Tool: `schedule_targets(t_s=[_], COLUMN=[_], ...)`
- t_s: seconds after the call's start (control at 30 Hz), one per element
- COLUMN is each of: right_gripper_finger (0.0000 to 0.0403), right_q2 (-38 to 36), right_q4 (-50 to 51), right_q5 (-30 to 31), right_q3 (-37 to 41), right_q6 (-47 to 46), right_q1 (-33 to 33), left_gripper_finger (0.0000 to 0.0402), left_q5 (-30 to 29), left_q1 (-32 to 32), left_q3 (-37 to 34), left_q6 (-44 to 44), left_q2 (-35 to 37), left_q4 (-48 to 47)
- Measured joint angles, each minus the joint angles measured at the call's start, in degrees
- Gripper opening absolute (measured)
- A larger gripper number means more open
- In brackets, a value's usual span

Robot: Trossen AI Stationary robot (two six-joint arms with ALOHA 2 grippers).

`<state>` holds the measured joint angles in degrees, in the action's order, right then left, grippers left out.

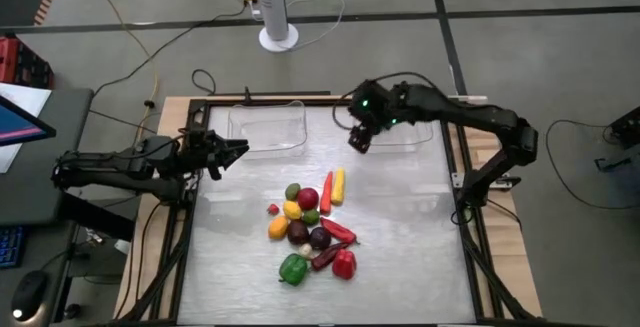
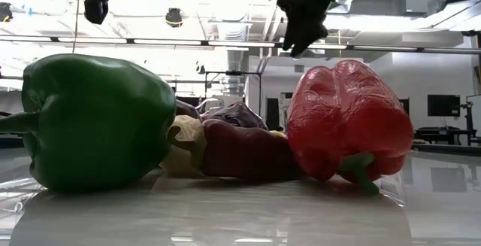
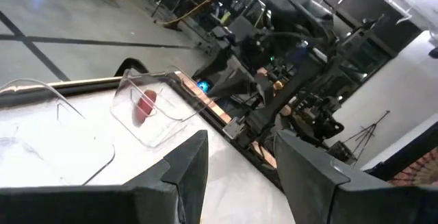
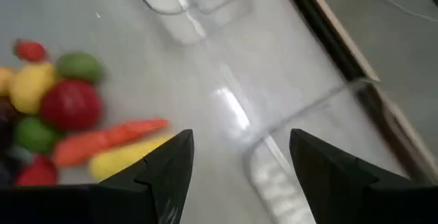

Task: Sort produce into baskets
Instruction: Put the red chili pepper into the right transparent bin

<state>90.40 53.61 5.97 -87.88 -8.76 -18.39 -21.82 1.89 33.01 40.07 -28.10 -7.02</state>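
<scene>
A: Where is the produce?

B: Most of it lies in one cluster on the table (image 1: pixel 400 257), in the middle toward the near edge. At the near end sit a green bell pepper (image 1: pixel 293 268) and a red bell pepper (image 1: pixel 344 264), with a dark red chilli (image 1: pixel 326 256) between them. In the low view those two peppers fill the foreground, and a dark purple piece (image 2: pixel 237 115) shows behind them.

A: And farther up the cluster?

B: A yellow banana (image 1: pixel 338 186) and an orange carrot (image 1: pixel 327 192) lie side by side at the far end, beside a red round fruit (image 1: pixel 308 200) and a green round one (image 1: pixel 292 191).

A: The baskets?

B: Both clear tubs stand at the far edge. The left basket (image 1: pixel 268 127) looks empty from above. The right basket (image 1: pixel 415 132) is partly under the right arm; the left wrist view shows one red piece (image 3: pixel 144 105) inside a tub.

A: What are the grippers doing?

B: The right gripper (image 1: pixel 360 139) hangs above the table between the two baskets, its fingers spread apart and holding nothing; its wrist view shows bare table between them. The left gripper (image 1: pixel 237 149) hovers at the table's left edge, near the left basket, also spread and empty.
</scene>
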Motion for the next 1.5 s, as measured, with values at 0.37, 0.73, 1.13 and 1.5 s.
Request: schedule_targets(t_s=[0.37, 0.73, 1.13, 1.5], right_gripper_finger=[0.027, 0.027, 0.027, 0.0271], right_q2=[7.7, 13.0, 12.4, 14.4], right_q4=[-1.7, -2.2, -0.6, -3.6], right_q5=[-0.1, 3.9, -8.0, -9.3], right_q3=[0.0, 0.1, 0.0, 0.1], right_q6=[-15.5, -33.5, -31.6, -28.6], right_q1=[10.3, 21.4, 28.0, 30.2], left_gripper_finger=[0.0154, 0.0154, 0.0154, 0.0154], left_q5=[3.5, 10.8, 8.8, 9.2], left_q1=[0.0, 0.0, 0.0, 0.0], left_q3=[0.0, 3.8, 7.1, 7.1], left_q6=[0.1, -3.0, -10.1, -12.9], left_q2=[0.0, 0.0, 0.0, 0.0], left_q4=[0.4, -10.7, -17.0, -16.7])
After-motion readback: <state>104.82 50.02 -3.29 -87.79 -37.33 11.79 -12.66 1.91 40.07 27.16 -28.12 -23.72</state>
